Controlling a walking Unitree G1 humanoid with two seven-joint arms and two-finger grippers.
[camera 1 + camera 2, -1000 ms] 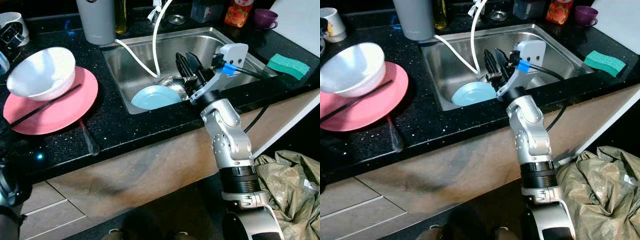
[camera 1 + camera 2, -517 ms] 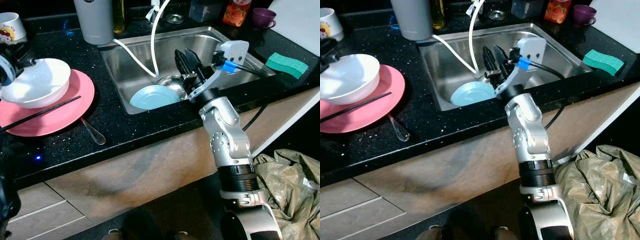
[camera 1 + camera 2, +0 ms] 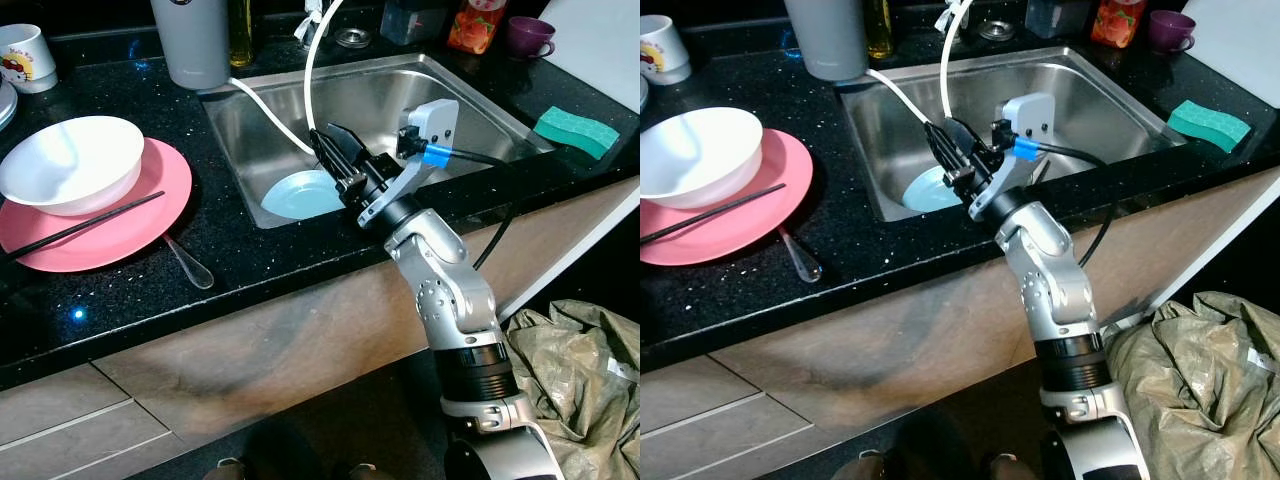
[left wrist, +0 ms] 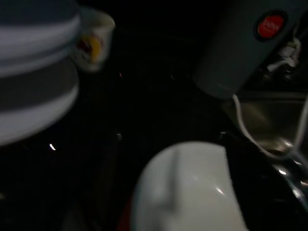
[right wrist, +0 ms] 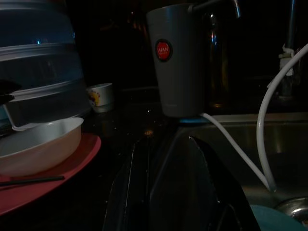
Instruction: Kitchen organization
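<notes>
The blue plate [image 3: 298, 194] lies flat on the sink [image 3: 480, 105] floor, at the near left corner, close to the drain. We take it as the item in hand for this stage of kitchen organization.

Our right gripper [image 3: 335, 160] hangs over the sink just above the plate's right part, fingers pointing toward the counter on the left. The two black fingers lie close together with nothing between them; we read them as partly open and empty. A white hose [image 3: 312, 70] drops into the sink just behind the gripper.

On the black counter [image 3: 250, 255] to the left, well apart from the sink, a white bowl [image 3: 72, 163] sits on a pink plate [image 3: 150, 215]. A black chopstick [image 3: 85, 224] rests across that plate, and a spoon [image 3: 188, 264] lies just beside its near rim. A grey cup [image 3: 192, 42] stands behind the sink's left corner; a green sponge [image 3: 575, 132] lies on the right. For the left gripper we cannot tell the finger state; its wrist view looks down on the white bowl.

Hazards, in our judgement:
- The plate lies flat on steel; the fingers may not get under its rim and may push it along the floor.
- A wet plate may slip from a thin-edge grip.
- The hose may snag the fingers on lifting.
</notes>
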